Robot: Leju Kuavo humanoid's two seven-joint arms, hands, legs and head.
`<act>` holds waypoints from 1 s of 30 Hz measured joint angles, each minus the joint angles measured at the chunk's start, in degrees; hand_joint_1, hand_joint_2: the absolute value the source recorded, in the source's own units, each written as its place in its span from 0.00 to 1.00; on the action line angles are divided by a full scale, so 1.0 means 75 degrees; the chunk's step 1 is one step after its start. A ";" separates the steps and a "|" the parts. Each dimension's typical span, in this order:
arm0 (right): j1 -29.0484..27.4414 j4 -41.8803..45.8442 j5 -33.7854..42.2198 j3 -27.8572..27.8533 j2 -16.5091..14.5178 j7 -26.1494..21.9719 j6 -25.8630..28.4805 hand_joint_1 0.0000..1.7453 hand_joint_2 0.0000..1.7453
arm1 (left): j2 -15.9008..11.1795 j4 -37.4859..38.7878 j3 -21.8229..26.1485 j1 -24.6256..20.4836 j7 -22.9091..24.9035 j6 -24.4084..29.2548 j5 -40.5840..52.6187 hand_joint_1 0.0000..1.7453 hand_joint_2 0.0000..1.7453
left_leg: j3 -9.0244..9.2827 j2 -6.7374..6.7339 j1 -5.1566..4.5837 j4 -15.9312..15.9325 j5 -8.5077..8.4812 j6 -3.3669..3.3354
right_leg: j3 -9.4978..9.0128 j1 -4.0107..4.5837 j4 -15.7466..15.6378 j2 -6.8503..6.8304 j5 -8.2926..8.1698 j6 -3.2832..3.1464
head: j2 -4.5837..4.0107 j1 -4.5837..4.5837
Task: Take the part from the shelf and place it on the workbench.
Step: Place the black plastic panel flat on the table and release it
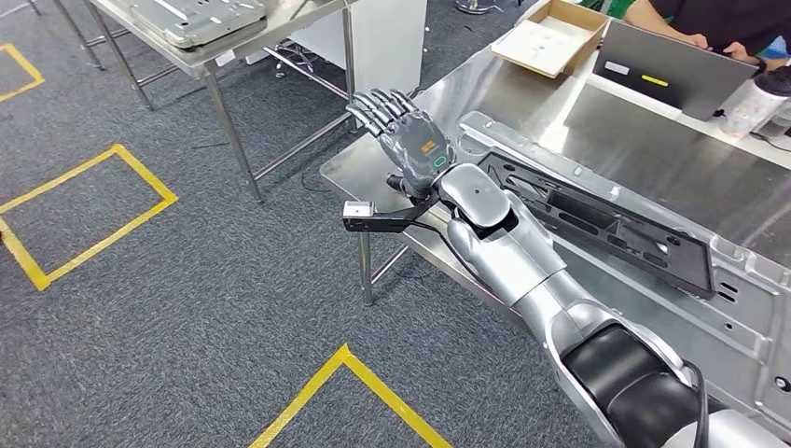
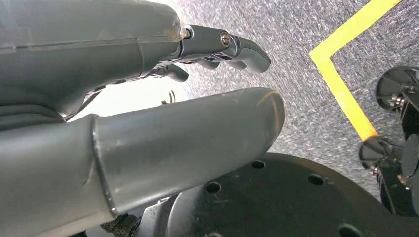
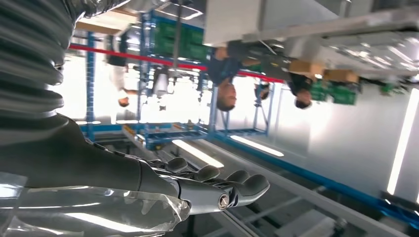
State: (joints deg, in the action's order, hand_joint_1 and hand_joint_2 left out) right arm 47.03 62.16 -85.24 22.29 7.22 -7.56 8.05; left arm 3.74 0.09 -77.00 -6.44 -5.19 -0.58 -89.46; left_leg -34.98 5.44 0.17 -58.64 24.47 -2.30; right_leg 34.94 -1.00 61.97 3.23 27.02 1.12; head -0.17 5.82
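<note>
From our head view, our right hand (image 1: pixel 408 131) is raised over the near corner of the steel workbench (image 1: pixel 653 159), palm down, fingers stretched out straight and a little apart, with nothing in it. Our right wrist view agrees: the fingers (image 3: pixel 232 185) lie flat and extended and hold nothing.

The black part (image 1: pixel 597 219), a long flat frame with cut-outs, lies on a large silver sheet-metal panel (image 1: pixel 746 317) that rests on the workbench, just beside our right forearm. It is not touching the hand. If this frame is the part we were asked to fetch, we judge the placing as good as done, with the arm only needing to come away from the table. We cannot be sure it is the right piece, since the shelf is not something we can make out from the head view.

Our left hand (image 2: pixel 148 113) hangs low over the grey carpet (image 2: pixel 296 59) and a yellow floor line (image 2: pixel 341 84). Its thumb and fingers are spread loosely with nothing between them.

Farther along the workbench stand a cardboard box (image 1: pixel 550 37) and a laptop (image 1: pixel 672 70), with a person's arm (image 1: pixel 690 19) behind them. A second steel table (image 1: pixel 215 47) stands across the carpet, carrying another silver panel.
</note>
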 joint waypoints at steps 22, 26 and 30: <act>-0.0707 0.0813 0.0195 0.0009 0.0471 -0.0147 0.0308 0.00 1.00 | 0.0080 0.0000 -0.0460 0.0039 0.0095 0.0016 0.0128 0.00 0.00 | -0.0052 -0.0769 0.0042 0.0054 -0.0049 0.0029 | -0.0161 0.0060 0.0068 -0.0912 0.0474 0.0046 | 0.0000 -0.0016; -0.0959 0.0889 0.0195 0.0009 0.0633 -0.0168 0.0254 0.00 1.00 | 0.0099 0.0000 -0.0533 0.0026 0.0151 0.0117 0.0012 0.00 0.00 | -0.0077 -0.0405 0.0034 0.0051 -0.0076 -0.0030 | 0.0633 0.0036 0.1721 -0.0442 0.1132 0.0074 | 0.0000 -0.0017; -0.1013 0.0946 0.0196 0.0026 0.0646 -0.0230 0.0216 0.00 1.00 | 0.0110 0.0000 -0.0539 0.0006 0.0200 0.0189 0.0000 0.00 0.00 | -0.0096 -0.0002 0.0032 -0.0019 -0.0073 0.0014 | -0.0001 -0.0011 0.0240 -0.0098 0.0221 0.0029 | 0.0000 -0.0019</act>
State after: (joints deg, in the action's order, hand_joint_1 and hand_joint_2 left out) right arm 39.43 69.26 -83.77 22.49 12.07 -9.29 9.68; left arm 4.56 0.09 -81.04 -6.39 -3.69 0.84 -89.46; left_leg -35.70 5.43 0.41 -58.78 23.92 -2.20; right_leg 34.93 -1.09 63.77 2.49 28.68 1.34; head -0.17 5.68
